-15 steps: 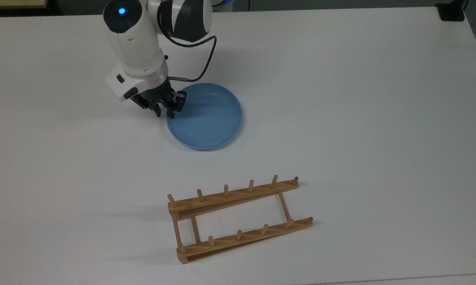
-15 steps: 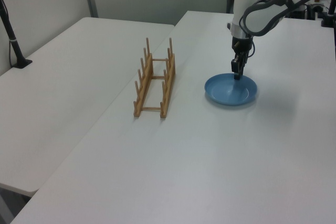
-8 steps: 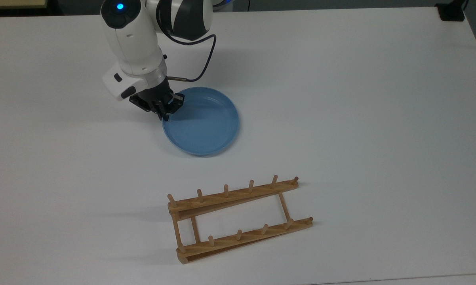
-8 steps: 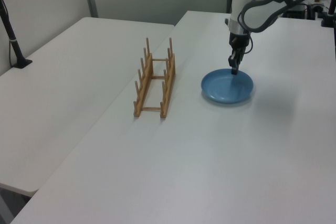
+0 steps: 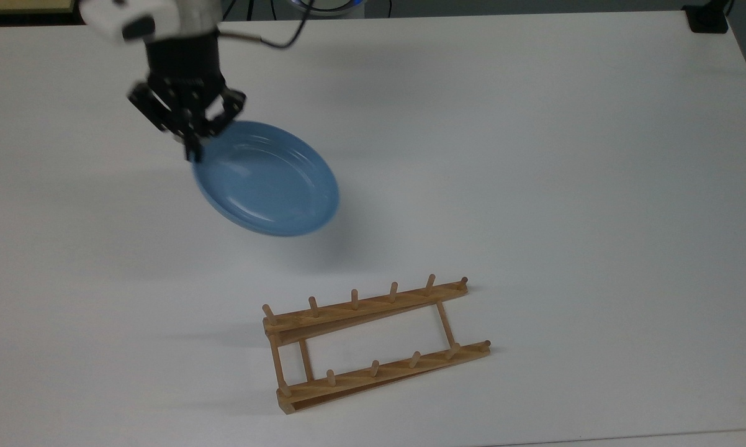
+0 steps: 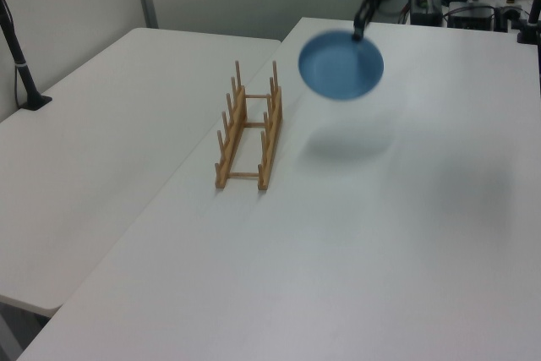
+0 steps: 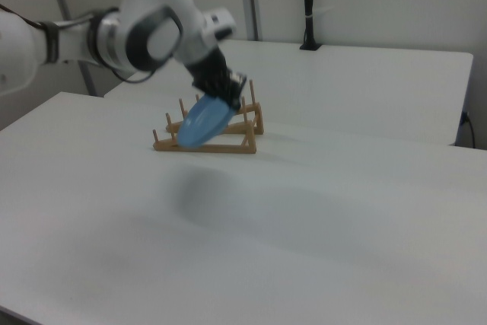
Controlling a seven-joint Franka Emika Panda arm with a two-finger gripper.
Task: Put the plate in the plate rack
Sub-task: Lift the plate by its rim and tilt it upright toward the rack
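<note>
The light-blue plate (image 5: 267,180) hangs tilted in the air above the white table, its shadow on the tabletop below it. My gripper (image 5: 193,152) is shut on the plate's rim at the top view's upper left. In the left view the plate (image 6: 341,66) faces the camera, held from its upper edge by the gripper (image 6: 358,34). In the right view the plate (image 7: 202,122) slants down in front of the rack (image 7: 228,127), under the gripper (image 7: 225,95). The wooden plate rack (image 5: 373,341) stands lower in the top view, apart from the plate; the left view has the rack (image 6: 248,128) to the plate's left.
The white table (image 5: 534,186) spreads wide to the top view's right of the plate. A second white table (image 6: 93,150) adjoins at the left view's left, with a black post (image 6: 21,65) on it. A black object (image 5: 707,18) sits at the top view's upper right corner.
The gripper has lifted the plate off the table, tilting it, and carried it toward the top view's left. The rack has not moved.
</note>
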